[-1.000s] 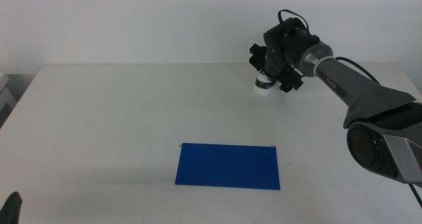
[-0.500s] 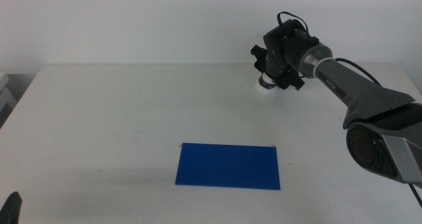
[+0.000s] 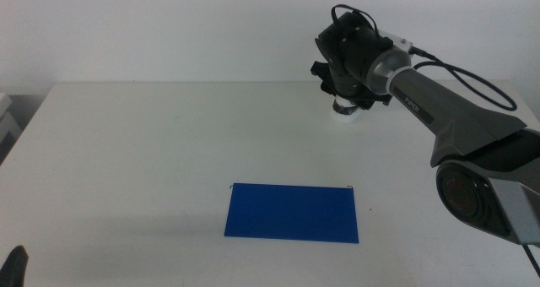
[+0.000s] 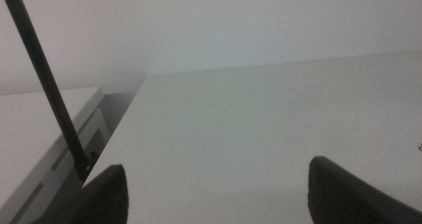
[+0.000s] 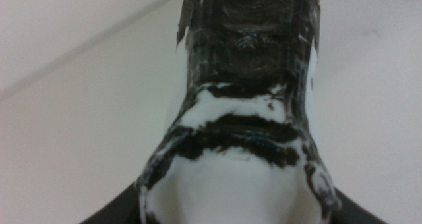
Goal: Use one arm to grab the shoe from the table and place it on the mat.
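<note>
The shoe (image 5: 245, 112), white with black panels, lies toward the back of the table, a little right of the middle. In the middle view only a white bit of the shoe (image 3: 348, 111) shows under the right arm (image 3: 439, 93). My right gripper (image 3: 348, 94) is down over the shoe. In the right wrist view its jaws are closed on the shoe's near end, and the shoe fills the gap. The blue mat (image 3: 293, 212) lies flat near the front middle, well apart from the shoe. My left gripper (image 4: 217, 204) is open and empty at the front left corner (image 3: 15, 266).
A low white cabinet (image 4: 39, 138) stands beside the table's left edge, with a thin dark rod (image 4: 46, 85) in front of it. A white wall runs behind the table. The right arm's black cable (image 3: 472, 72) loops above its forearm.
The right arm's wrist has turned and shifted a little left and up over the shoe. The mat and the left gripper have not moved.
</note>
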Controlling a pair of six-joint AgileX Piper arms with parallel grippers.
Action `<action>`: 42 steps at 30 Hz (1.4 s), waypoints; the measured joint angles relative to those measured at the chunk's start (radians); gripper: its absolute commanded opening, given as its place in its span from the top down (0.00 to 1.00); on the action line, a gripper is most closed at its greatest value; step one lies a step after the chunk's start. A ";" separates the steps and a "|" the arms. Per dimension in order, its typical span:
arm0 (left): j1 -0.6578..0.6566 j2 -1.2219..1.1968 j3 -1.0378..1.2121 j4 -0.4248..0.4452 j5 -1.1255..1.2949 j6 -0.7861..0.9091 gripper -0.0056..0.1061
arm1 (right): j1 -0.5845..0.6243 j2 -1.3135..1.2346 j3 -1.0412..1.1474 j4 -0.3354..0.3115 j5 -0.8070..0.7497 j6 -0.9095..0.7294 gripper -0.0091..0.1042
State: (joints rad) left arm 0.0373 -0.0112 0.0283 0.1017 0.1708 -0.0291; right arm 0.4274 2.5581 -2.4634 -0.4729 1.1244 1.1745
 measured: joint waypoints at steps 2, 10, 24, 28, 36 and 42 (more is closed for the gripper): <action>0.000 0.000 0.000 0.000 0.000 0.000 0.11 | 0.002 -0.008 0.000 0.020 0.044 -0.051 0.93; 0.000 0.000 0.000 0.000 0.000 0.000 0.11 | 0.007 -0.066 0.000 0.128 0.111 -0.279 0.92; 0.000 0.000 0.000 0.000 0.000 0.000 0.11 | 0.022 -0.329 0.307 0.168 0.114 -0.361 0.92; 0.000 0.000 0.000 0.000 0.000 0.000 0.11 | 0.022 -0.429 0.456 0.162 0.114 -0.358 0.92; 0.000 0.000 0.000 0.000 0.000 0.000 0.11 | 0.023 -0.587 0.699 0.169 0.108 -0.362 0.92; 0.000 0.000 0.000 0.000 0.000 0.000 0.11 | 0.062 -0.684 0.860 0.161 0.094 -0.313 0.92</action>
State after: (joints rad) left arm 0.0373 -0.0112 0.0283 0.1017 0.1708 -0.0291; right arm 0.4893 1.8744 -1.6033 -0.3121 1.2182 0.8616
